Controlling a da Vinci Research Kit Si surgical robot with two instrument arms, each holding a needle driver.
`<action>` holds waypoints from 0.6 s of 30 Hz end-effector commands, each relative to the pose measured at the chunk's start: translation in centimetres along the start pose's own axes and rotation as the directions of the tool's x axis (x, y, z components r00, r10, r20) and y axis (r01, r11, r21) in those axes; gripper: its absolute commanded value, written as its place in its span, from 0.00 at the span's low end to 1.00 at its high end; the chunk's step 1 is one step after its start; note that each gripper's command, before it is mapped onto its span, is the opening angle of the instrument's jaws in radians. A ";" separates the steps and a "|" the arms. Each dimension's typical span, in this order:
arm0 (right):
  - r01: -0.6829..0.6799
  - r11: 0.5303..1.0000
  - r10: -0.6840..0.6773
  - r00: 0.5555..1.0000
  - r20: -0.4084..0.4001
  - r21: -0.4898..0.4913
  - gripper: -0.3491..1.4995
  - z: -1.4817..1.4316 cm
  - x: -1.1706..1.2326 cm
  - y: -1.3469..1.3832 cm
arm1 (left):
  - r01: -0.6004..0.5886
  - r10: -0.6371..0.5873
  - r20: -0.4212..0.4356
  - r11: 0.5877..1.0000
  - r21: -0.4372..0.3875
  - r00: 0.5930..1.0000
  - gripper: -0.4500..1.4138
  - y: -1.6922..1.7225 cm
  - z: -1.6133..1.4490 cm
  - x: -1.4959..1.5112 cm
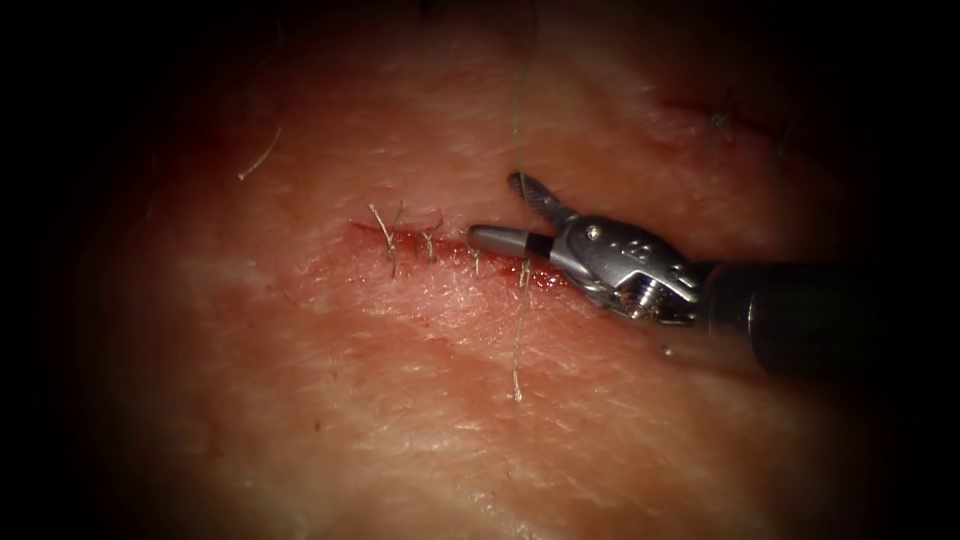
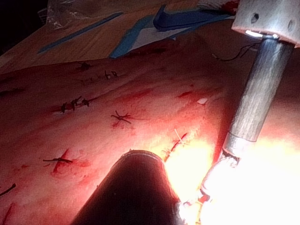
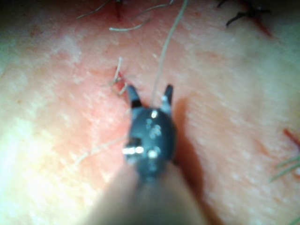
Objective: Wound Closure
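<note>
My work rests on a tan bench (image 2: 28, 51). The tissue (image 2: 140, 79) lies flat on it and covers most of what I can see of it, so the bare bench shows just past the tissue's far edge. There a thin blue strip (image 2: 79, 32) lies slantwise on the bench, well apart from the broader blue strips (image 2: 187, 18), which cross a white sheet (image 2: 146, 40). A crumpled piece of clear plastic (image 2: 70, 11) sits beyond the thin strip.
</note>
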State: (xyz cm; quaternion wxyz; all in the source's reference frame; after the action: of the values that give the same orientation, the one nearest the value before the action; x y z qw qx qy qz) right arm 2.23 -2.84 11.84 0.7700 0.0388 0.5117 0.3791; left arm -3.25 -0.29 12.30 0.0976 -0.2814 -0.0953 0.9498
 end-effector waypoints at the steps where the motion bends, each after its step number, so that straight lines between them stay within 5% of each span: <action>1: 0.000 1.000 0.000 1.000 -0.002 0.006 0.98 0.10 -0.04 -0.05 | -0.002 0.002 -0.001 1.000 0.002 1.000 0.00 -0.03 0.05 0.04; 14: 0.008 0.999 -0.008 1.000 -0.007 0.039 0.94 0.30 -0.06 -0.16 | -0.017 0.017 -0.004 1.000 0.002 1.000 0.00 0.04 0.03 0.10; 15: 0.009 0.999 -0.009 1.000 -0.007 0.038 0.91 0.30 -0.07 -0.17 | -0.017 0.017 -0.004 1.000 0.002 1.000 0.00 0.05 0.03 0.10; 17: 0.014 0.998 -0.013 1.000 -0.011 0.055 0.66 0.28 -0.09 -0.18 | -0.018 0.018 -0.003 1.000 0.004 1.000 0.00 0.06 0.02 0.11; 18: 0.016 0.998 -0.015 1.000 -0.012 0.063 0.40 0.27 -0.10 -0.17 | -0.018 0.018 -0.003 1.000 0.004 1.000 0.00 0.06 0.02 0.11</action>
State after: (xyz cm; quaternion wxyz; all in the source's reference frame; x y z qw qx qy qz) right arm 2.48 -2.91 11.92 0.7697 0.0575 0.5286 0.3533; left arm -3.31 -0.36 12.21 0.0898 -0.2834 -0.0919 0.9504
